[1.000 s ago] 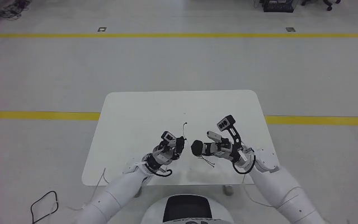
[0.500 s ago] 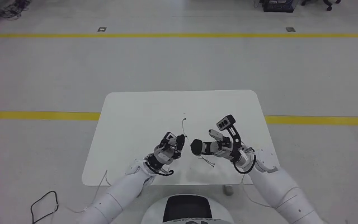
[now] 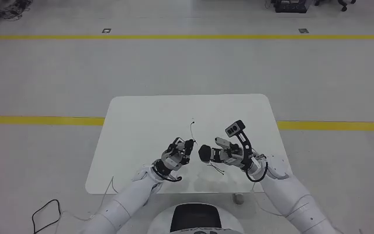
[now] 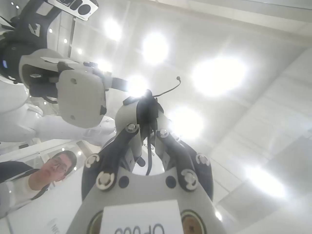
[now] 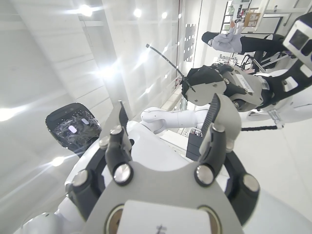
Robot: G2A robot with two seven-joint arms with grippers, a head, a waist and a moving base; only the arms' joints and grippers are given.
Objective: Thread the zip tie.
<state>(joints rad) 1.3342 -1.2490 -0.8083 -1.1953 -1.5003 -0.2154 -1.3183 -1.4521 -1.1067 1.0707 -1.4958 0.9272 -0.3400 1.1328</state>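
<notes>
Low in the middle of the top view, over the near part of the white table [image 3: 146,117], the left gripper [image 3: 182,150] was clamped tight on the black zip tie [image 5: 162,56]. The strap's free end, with its small head, stuck out past the fingertips toward the frame's centre. Just to the right of it, the right gripper [image 3: 205,154] faced the left one, near but apart, its fingers [image 5: 214,109] spread wide.
</notes>
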